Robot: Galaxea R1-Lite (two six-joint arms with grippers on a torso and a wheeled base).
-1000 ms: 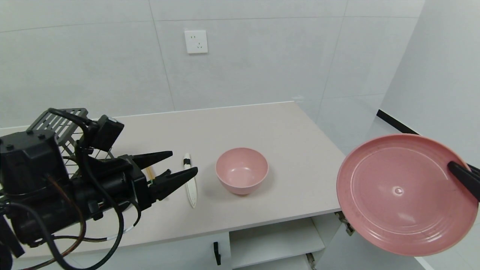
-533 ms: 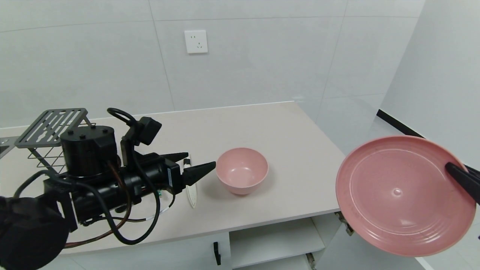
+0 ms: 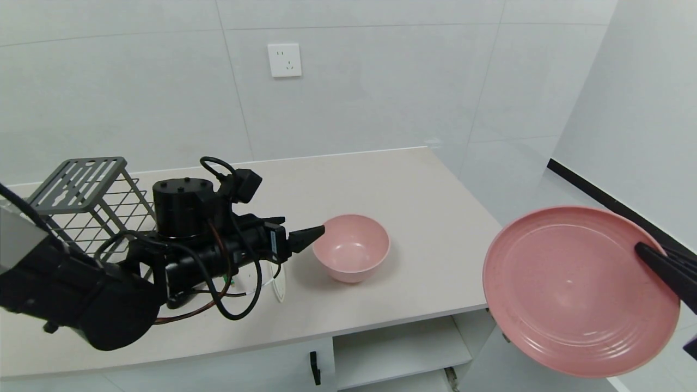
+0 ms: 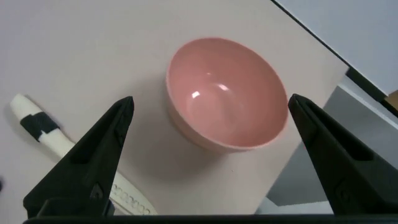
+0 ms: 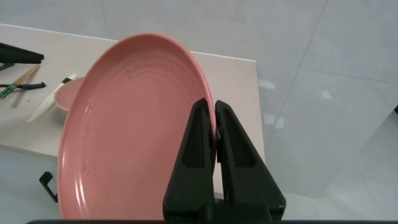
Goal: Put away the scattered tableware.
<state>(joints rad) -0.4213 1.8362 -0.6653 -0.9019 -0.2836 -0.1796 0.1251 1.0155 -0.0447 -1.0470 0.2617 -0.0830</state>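
A pink bowl (image 3: pixel 351 247) stands upright on the beige counter (image 3: pixel 425 196), and in the left wrist view the bowl (image 4: pixel 227 93) lies ahead between the spread fingers. My left gripper (image 3: pixel 301 228) is open, its tips just left of the bowl's rim, low over the counter. A white utensil with a black band (image 3: pixel 279 280) lies under that arm, also seen as the utensil (image 4: pixel 43 127). My right gripper (image 3: pixel 645 251) is shut on the rim of a large pink plate (image 3: pixel 572 288), held tilted in the air off the counter's right end; the gripper (image 5: pixel 208 115) pinches the plate (image 5: pixel 137 124).
A dark wire rack (image 3: pixel 81 185) stands at the counter's back left. Below the counter's front edge an open cabinet shelf (image 3: pixel 400 348) shows. Chopsticks (image 5: pixel 15 81) lie on the counter near the utensil. A tiled wall with a socket (image 3: pixel 284 60) backs the counter.
My left arm has swung right and forward, bringing its open gripper from beside the utensil up to the bowl. The plate in my right gripper has sunk slightly.
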